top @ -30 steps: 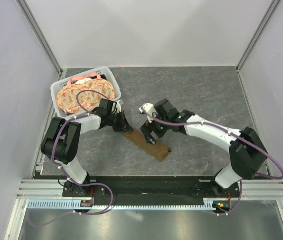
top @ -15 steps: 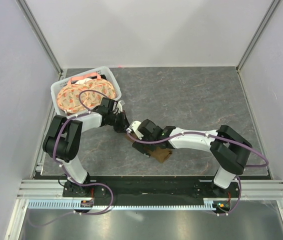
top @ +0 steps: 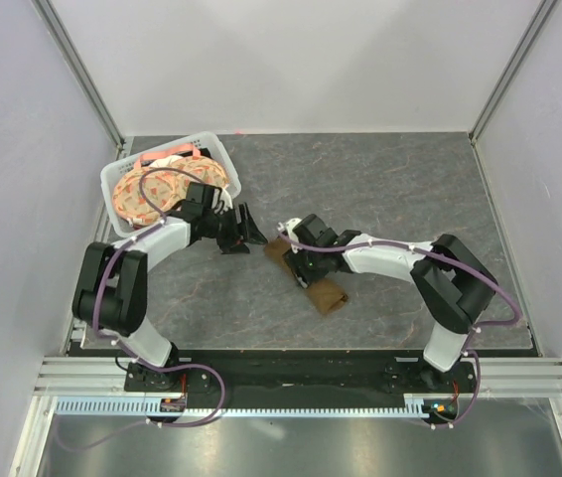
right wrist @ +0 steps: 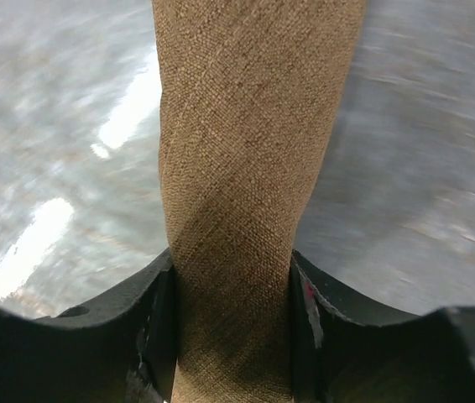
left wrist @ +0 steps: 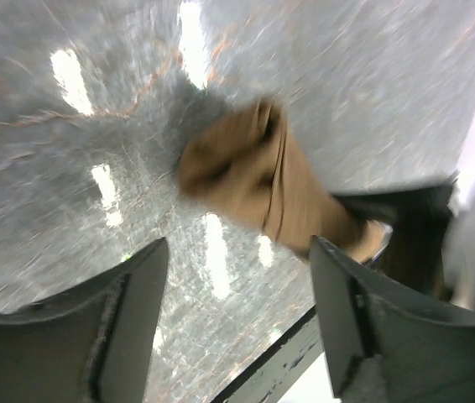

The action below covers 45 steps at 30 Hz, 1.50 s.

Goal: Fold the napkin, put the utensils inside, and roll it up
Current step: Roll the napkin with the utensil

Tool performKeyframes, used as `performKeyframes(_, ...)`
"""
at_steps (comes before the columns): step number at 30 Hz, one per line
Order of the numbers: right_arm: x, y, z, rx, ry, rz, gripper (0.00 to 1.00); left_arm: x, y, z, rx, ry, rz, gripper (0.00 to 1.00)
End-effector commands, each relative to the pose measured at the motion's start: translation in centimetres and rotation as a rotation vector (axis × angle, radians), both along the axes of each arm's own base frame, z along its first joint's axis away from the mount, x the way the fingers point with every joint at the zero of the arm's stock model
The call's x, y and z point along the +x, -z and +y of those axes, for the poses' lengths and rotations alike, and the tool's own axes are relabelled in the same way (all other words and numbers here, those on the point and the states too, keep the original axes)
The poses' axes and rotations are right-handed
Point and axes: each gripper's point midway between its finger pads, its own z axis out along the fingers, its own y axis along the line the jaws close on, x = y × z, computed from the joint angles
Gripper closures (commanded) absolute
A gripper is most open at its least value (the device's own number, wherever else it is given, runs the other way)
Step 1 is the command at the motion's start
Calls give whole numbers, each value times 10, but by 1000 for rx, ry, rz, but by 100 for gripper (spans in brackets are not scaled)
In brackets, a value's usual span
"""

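The brown napkin (top: 327, 295) lies rolled into a slim tube on the grey table, slanting from upper left to lower right. My right gripper (top: 304, 268) is over its middle, and in the right wrist view both fingers (right wrist: 158, 323) press the sides of the napkin (right wrist: 254, 126), shut on it. To the left of the roll's upper end, my left gripper (top: 245, 231) stands open and apart from it. The left wrist view shows the napkin's end (left wrist: 246, 172) beyond the spread jaws of that gripper (left wrist: 237, 319), with bare table between them. The utensils are hidden.
A white basket (top: 112, 180) holding an orange-patterned cloth bag stands at the back left, just behind my left arm. The table's black front rail (top: 291, 358) runs below the napkin. Grey walls close in both sides.
My left gripper has opened and risen a little. My right gripper has closed on the roll's middle, and the roll has shifted slightly right.
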Motion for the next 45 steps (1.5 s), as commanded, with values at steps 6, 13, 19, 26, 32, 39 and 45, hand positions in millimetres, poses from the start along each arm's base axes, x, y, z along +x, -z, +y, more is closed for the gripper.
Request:
performKeyframes(6,20,28,-96,-106,398,147,47,12,-92,19,-33,-28,-218,8)
performKeyframes(13,47,39,-158,-147,528,178,46,-8,-121,32,-53,38,-321,6)
performKeyframes(19,67,44,-202,-117,670,214,47,-13,-133,50,-49,51,-404,5)
performKeyframes(26,90,15,-204,-30,721,161,33,-17,-152,57,-12,53,-512,5)
performKeyframes(32,115,-57,-195,96,719,14,2,-19,-183,68,32,-11,-600,1)
performKeyframes(39,120,-162,-211,187,745,-281,2,-32,-211,79,49,-102,-678,1)
performKeyframes(45,84,-195,-240,246,801,-576,2,-51,-227,97,124,-178,-815,1)
